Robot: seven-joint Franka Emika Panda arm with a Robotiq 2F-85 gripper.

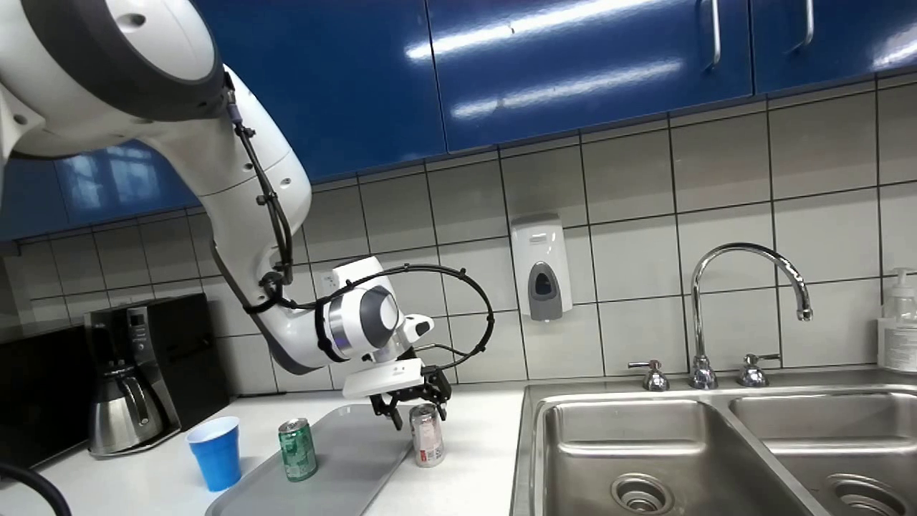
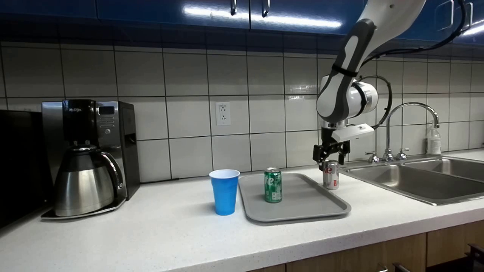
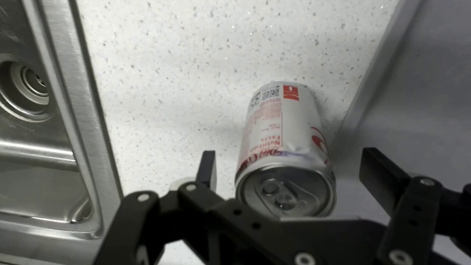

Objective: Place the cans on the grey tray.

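The silver can with the pinkish-red label (image 1: 428, 443) stands upright on the counter, just outside the tray's edge; it also shows in an exterior view (image 2: 331, 179) and the wrist view (image 3: 281, 125). My gripper (image 1: 420, 420) is above it, pointing down, also seen in an exterior view (image 2: 331, 164). In the wrist view the gripper (image 3: 292, 171) is open, one finger on each side of the can's top, with gaps on both sides. The green can (image 1: 297, 451) stands upright on the grey tray (image 1: 362, 448), as in an exterior view, where the can (image 2: 273, 185) and tray (image 2: 306, 209) show.
A blue cup (image 2: 225, 193) stands beside the tray, on the side away from the silver can. A coffee maker (image 2: 92, 158) stands beyond it. The steel double sink (image 1: 529, 444) with a tall tap (image 1: 698, 315) lies on the silver can's other side. The tiled wall is behind.
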